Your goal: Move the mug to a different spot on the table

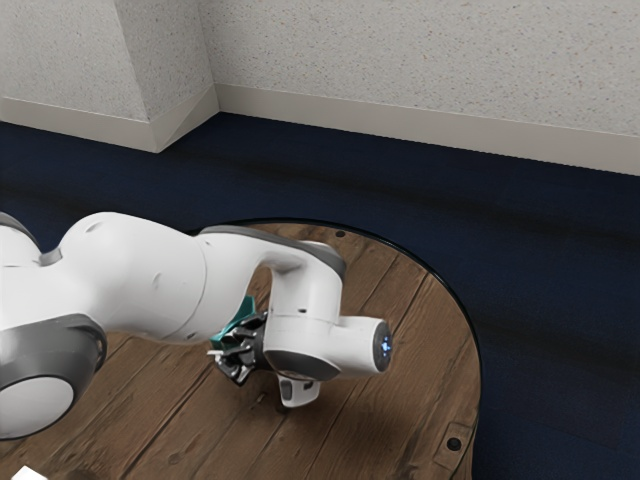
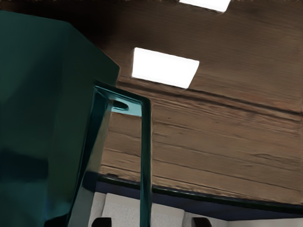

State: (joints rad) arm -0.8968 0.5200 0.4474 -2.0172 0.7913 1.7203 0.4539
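The teal mug (image 2: 42, 118) is seen close against the gripper (image 1: 230, 360), near the middle of the round wooden table (image 1: 400, 400). Whether the gripper is closed on it cannot be told. If it is caught only by its handle (image 2: 142, 156), the mug could be swung, tipped or dropped when carried.

White arm (image 1: 150, 280) enters from exterior view's left, elbow bent, wrist doubled back; gripper (image 1: 232, 357) low, aimed leftward.
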